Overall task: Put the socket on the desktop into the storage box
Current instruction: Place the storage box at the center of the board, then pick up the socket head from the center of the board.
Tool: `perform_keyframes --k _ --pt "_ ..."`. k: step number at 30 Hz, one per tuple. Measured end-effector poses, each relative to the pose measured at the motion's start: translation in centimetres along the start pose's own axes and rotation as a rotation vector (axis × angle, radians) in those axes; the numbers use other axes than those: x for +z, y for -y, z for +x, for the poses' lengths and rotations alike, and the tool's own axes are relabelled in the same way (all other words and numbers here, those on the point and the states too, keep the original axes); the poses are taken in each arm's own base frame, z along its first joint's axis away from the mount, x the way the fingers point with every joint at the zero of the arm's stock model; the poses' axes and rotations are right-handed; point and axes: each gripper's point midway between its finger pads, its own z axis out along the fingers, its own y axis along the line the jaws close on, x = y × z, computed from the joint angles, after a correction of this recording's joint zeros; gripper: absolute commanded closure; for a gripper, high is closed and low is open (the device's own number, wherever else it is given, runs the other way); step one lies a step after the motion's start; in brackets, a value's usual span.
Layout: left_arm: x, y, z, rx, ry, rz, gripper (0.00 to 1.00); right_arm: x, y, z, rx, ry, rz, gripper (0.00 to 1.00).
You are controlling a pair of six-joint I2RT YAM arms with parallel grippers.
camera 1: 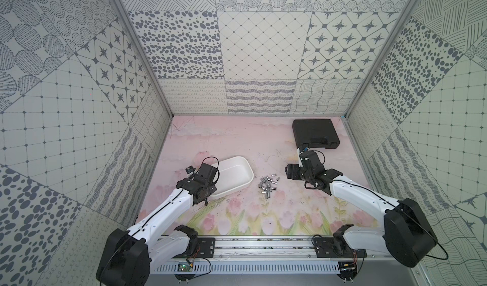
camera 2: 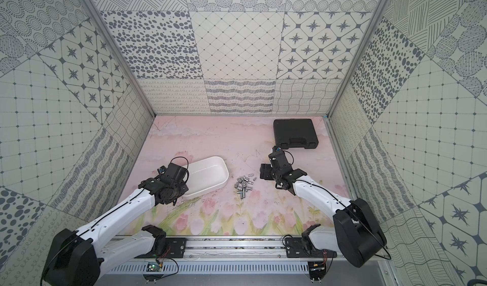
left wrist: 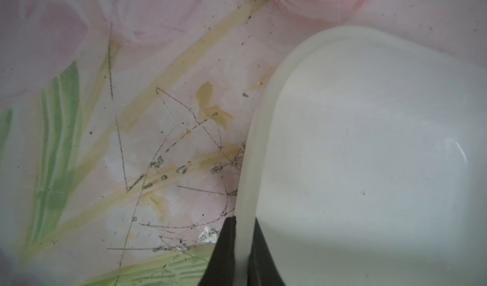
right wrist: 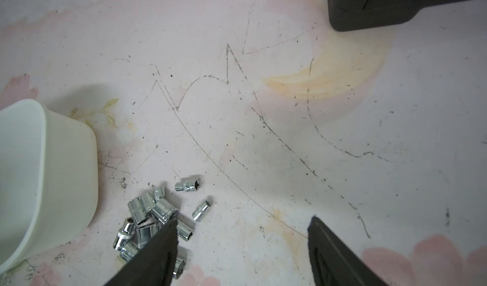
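Several small chrome sockets (camera 1: 267,186) lie in a loose pile on the pink tulip-printed desktop (camera 1: 224,139), just right of the white storage box (camera 1: 234,175). In the left wrist view, my left gripper (left wrist: 243,245) is shut on the box's thin wall (left wrist: 246,192), one finger outside and one inside. The box's inside (left wrist: 369,139) shows bare. My right gripper (right wrist: 242,218) hangs open over bare desktop beside the sockets (right wrist: 147,218). One finger (right wrist: 163,239) overlaps the pile's edge, and nothing is between the jaws. Two sockets (right wrist: 201,210) lie a little apart from the pile.
A black hard tool case (camera 1: 315,133) lies closed at the back right, behind my right wrist (camera 1: 308,166). Patterned walls close in the desktop on three sides. A rail with both arm bases runs along the front edge (camera 1: 263,247).
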Motion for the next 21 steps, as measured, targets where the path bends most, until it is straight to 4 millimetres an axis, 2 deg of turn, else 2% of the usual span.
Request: perform_keyframes --k 6,8,12,17,21 --pt "0.2 0.1 0.4 0.004 -0.011 -0.006 0.67 0.6 -0.5 0.9 -0.051 -0.029 0.028 0.42" --pt "0.1 0.1 0.6 0.011 -0.012 -0.002 0.60 0.8 -0.4 1.1 -0.054 -0.034 0.035 0.47" --pt "-0.5 0.1 0.6 0.010 0.001 0.025 0.38 1.1 -0.3 1.2 -0.052 -0.040 0.046 0.54" --pt "-1.4 0.2 0.5 0.017 0.028 0.082 0.29 2.1 -0.5 2.1 -0.060 -0.076 0.042 0.58" --pt "-2.1 0.1 0.6 0.031 0.062 0.141 0.27 3.1 -1.2 3.1 -0.087 -0.113 0.046 0.58"
